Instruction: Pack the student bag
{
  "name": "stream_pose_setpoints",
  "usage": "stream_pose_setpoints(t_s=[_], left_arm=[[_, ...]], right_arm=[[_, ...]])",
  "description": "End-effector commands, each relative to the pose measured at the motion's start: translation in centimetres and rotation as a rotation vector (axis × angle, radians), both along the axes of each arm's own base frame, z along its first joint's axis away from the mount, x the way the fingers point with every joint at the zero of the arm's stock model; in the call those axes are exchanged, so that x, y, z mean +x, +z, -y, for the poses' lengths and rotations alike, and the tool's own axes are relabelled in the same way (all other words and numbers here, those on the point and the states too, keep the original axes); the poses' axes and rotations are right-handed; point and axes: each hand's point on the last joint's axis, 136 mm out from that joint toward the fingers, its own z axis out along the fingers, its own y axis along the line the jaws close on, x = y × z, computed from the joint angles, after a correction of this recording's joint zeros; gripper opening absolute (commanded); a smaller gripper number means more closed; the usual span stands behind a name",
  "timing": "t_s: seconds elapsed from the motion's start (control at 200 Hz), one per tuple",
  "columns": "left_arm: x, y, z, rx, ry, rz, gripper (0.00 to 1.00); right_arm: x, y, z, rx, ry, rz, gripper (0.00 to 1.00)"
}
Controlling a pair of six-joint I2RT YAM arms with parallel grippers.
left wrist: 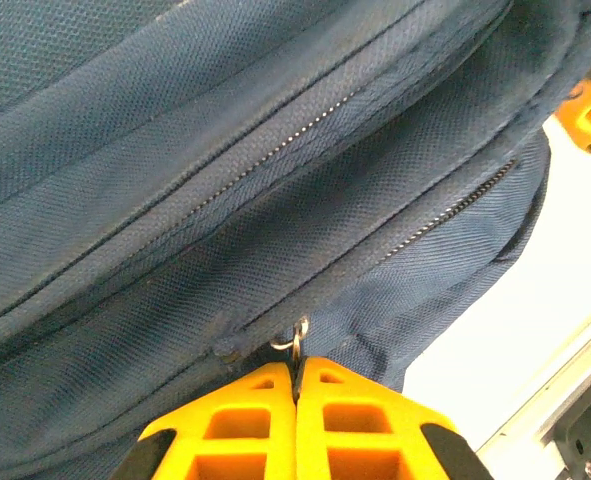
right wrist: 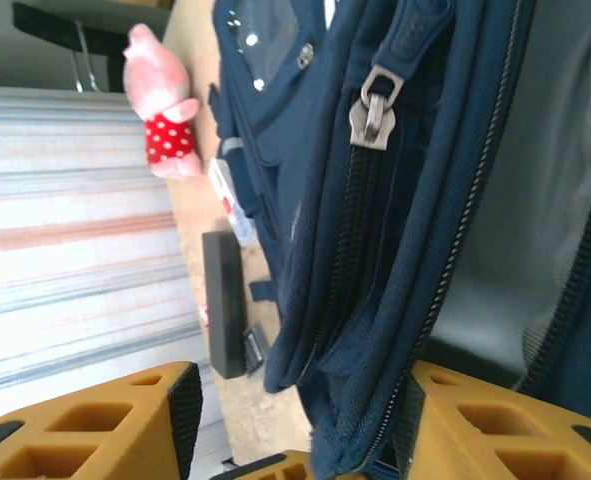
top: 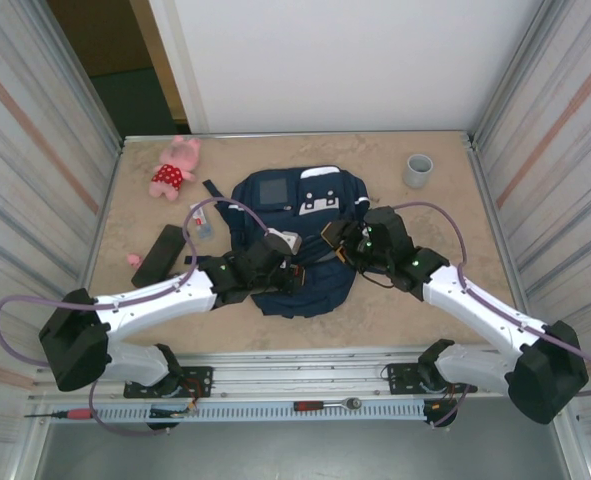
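The student bag [top: 310,205] lies flat in the middle of the table, navy with a grey square panel and a white patch. My left gripper [top: 291,270] is at its near left side. In the left wrist view its yellow fingers [left wrist: 297,385] are pressed together on a small metal zipper pull [left wrist: 298,340] of the bag [left wrist: 175,150]. My right gripper [top: 341,240] is at the bag's right edge. Its jaws [right wrist: 300,415] stand apart, and a hanging fold of the bag's zippered edge [right wrist: 395,300] rests between them against the right finger [right wrist: 505,425]. A grey zipper slider [right wrist: 373,108] shows higher up.
A pink plush toy [top: 175,167] lies at the back left and a grey cup [top: 418,170] stands at the back right. Left of the bag lie a black oblong case [top: 158,255] and a small clear packet [top: 201,222]. Corrugated walls close both sides.
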Motion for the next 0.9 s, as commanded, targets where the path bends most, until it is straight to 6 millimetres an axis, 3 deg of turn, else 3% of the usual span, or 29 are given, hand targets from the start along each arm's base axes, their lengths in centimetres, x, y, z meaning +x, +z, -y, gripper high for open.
stream_pose_setpoints(t_s=[0.0, 0.19, 0.286, 0.591, 0.696, 0.892], left_arm=[[0.3, 0.0, 0.1, -0.017, -0.003, 0.012, 0.0], [0.5, -1.3, -1.6, 0.048, 0.059, -0.021, 0.0], [0.6, -1.9, -3.1, 0.082, 0.099, -0.037, 0.0], [1.5, -2.9, -7.6, 0.149, 0.189, -0.044, 0.0], [1.7, -2.6, -7.3, 0.123, 0.16, -0.023, 0.0], [1.5, -3.1, -5.9, 0.076, 0.106, -0.036, 0.3]], right_arm=[[0.6, -0.4, -0.6, 0.01, -0.021, 0.002, 0.44], [1.6, 0.8, -1.2, 0.012, -0.004, 0.044, 0.08], [2.0, 2.2, -1.1, 0.009, 0.0, 0.078, 0.0], [2.7, 5.7, 0.9, 0.023, -0.016, 0.139, 0.0], [2.7, 6.0, 1.0, 0.029, -0.016, 0.145, 0.0], [2.9, 6.3, 0.3, 0.048, 0.002, 0.147, 0.0]])
